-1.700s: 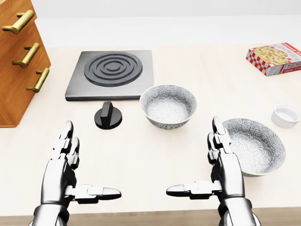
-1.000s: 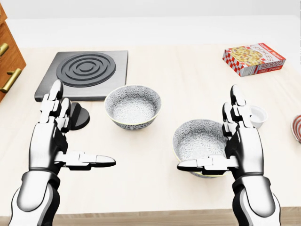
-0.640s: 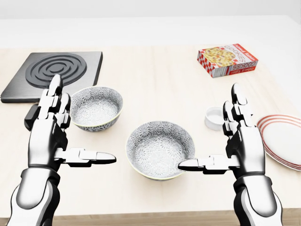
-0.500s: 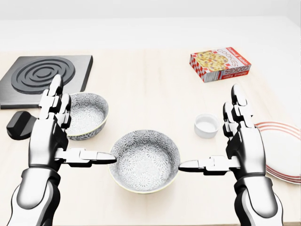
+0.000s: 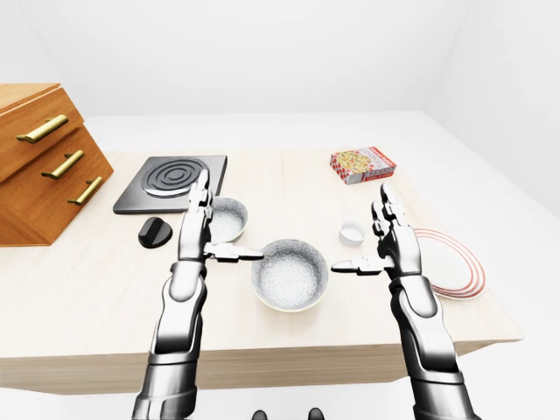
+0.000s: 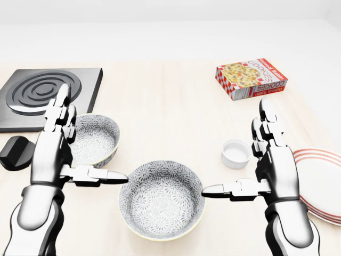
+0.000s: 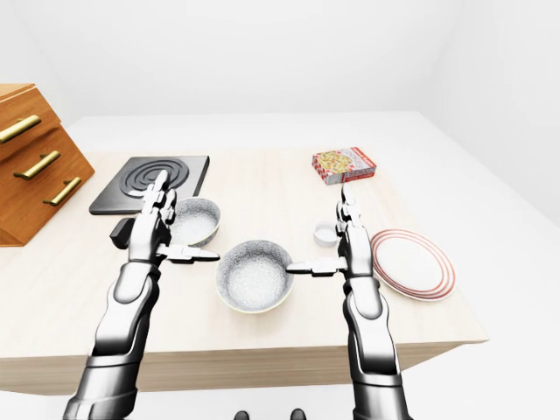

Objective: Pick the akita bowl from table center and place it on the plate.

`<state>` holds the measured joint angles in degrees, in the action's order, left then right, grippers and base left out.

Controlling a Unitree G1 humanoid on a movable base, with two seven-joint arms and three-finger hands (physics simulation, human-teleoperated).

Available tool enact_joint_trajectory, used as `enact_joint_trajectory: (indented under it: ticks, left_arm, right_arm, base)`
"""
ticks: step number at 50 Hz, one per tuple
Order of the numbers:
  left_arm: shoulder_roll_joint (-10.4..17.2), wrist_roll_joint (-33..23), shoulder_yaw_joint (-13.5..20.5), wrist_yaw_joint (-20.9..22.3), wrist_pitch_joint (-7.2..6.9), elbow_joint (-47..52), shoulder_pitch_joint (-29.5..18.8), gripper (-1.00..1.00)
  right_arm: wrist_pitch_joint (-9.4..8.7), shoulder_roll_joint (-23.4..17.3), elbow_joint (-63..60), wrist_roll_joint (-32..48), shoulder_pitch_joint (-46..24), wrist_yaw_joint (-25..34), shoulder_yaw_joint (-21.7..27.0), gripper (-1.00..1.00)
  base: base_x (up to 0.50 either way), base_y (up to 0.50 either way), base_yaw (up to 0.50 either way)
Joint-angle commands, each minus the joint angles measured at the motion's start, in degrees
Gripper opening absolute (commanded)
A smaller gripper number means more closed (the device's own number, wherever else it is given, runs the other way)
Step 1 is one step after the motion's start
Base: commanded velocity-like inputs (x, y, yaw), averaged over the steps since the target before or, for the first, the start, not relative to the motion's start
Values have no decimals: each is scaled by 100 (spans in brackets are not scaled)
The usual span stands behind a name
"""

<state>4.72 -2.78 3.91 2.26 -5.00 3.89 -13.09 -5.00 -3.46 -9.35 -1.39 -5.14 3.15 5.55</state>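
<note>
The pale bench [image 6: 176, 106] carries a red-rimmed plate [image 7: 412, 263] near its right edge in the right-eye view. The patterned bowl [image 6: 161, 205] sits on the bench, apart from the plate, between the left robot hand [image 6: 50, 152] and the right robot hand [image 6: 278, 168]. Both are spread wide, thumbs pointing at its rim, gripping nothing.

The table [image 6: 176, 106] is pale, matt wood with faint grain, and the bowl [image 6: 161, 201] looks like glazed ceramic (finely patterned in grey). The left hand [image 6: 53, 152] and right hand [image 6: 274, 165] gleam like polished metal; the drawers [image 5: 44, 175] are warm wood with brassy handles [image 5: 42, 129].
</note>
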Motion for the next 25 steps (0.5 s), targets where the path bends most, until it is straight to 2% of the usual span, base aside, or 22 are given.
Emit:
enact_joint_trajectory:
  ticks: [1,4,6,10,11,12,13,15,17,19,25]
  left_arm:
    - [630,-1585,-40,91,0,-989,-605,100]
    - [820,-2671,-82,-61,0,-1609,-877,100]
    - [860,-2988,-33,-68,94,-2201,-1088,100]
    - [1007,-3646,-111,-410,674,-3452,-1527,100]
    - [1050,-3730,-144,-504,892,-3984,-1722,100]
    - [1094,-3873,-184,-679,1000,-4431,-1893,100]
    - [1151,-4006,-224,-924,1000,-5049,-2159,100]
    - [1176,-4142,-304,-1154,1000,-5686,-2414,100]
    - [1156,-4201,-337,-1246,1000,-5999,-2533,100]
    - [1139,-4487,-506,-1492,1000,-6537,-2745,100]
    - [1077,-4745,-608,-1711,1000,-7408,-3256,100]
  right_arm:
    - [0,1,19,48,47,15,5,100]
    - [0,4,52,59,41,14,-1,100]
    - [0,8,51,77,29,6,-14,100]
    - [0,-13,66,71,16,12,23,100]
    - [0,-8,51,70,17,13,16,100]
    - [0,-6,46,73,22,13,10,100]
    - [0,-3,46,74,33,18,5,100]
    - [0,-5,60,79,21,15,7,100]
    - [0,-11,72,78,-8,9,16,100]
    - [0,-7,54,85,-79,-29,9,100]
    - [0,-27,42,84,-126,-43,13,100]
  base:
    - [0,0,0]
    - [0,0,0]
    - [0,0,0]
    - [0,0,0]
    - [0,0,0]
    - [0,0,0]
    - [0,0,0]
    - [0,0,0]
    - [0,0,0]
    - [0,0,0]
    - [0,0,0]
